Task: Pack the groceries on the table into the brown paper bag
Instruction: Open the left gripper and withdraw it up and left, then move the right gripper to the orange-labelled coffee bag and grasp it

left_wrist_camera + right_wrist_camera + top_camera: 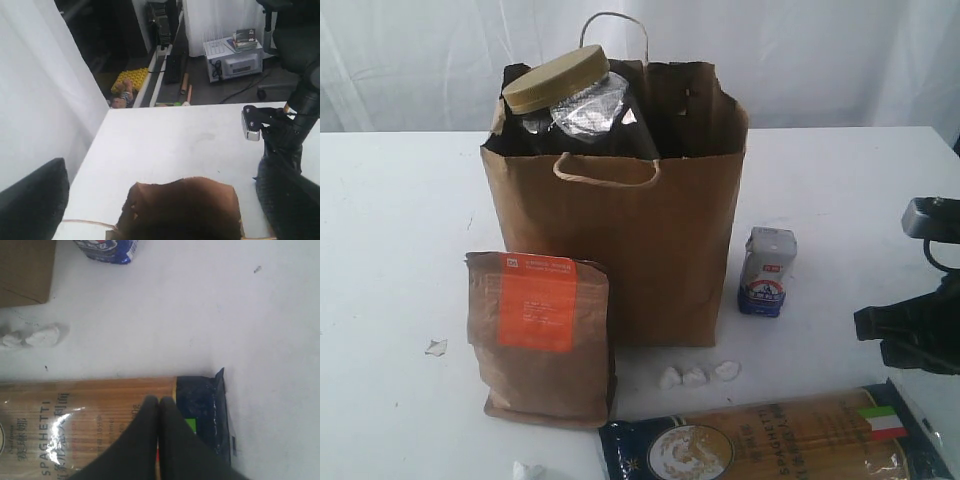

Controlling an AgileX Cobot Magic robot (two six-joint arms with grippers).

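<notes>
Brown pouch [540,335] stands left, just in front of the brown paper bag [620,250]. Olive-lidded jar [575,105] sits inside, tilted. Left gripper [160,172] is spread wide over the bag rim, empty. Carton [766,272] stands right of the bag. Spaghetti pack [770,440] lies flat; right gripper [159,402] is pinched together over it, contact unclear. Judgement: open first, clamp across the narrow width, load on end.
</notes>
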